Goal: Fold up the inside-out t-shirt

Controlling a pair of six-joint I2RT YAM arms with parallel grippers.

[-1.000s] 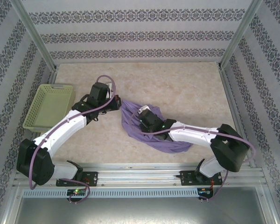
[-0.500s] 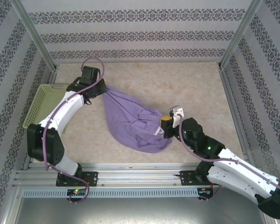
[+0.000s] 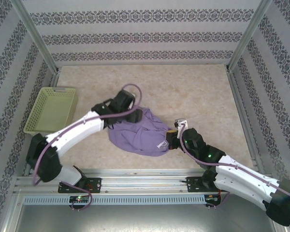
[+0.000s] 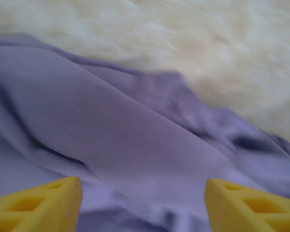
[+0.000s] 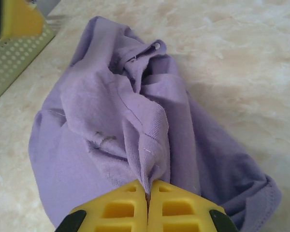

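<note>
The right pincer (image 5: 147,189) is clamped on a fold of the bunched purple t-shirt (image 3: 137,134) on the desk (image 3: 193,92). The left pincer (image 4: 143,195) hovers over the cloth with its fingers apart.

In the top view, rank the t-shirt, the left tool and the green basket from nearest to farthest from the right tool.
1. t-shirt: pinched in the shut right tool and spreading away to its left.
2. left tool: open, over the far-left part of the cloth.
3. basket: far left, well beyond the left tool.
</note>
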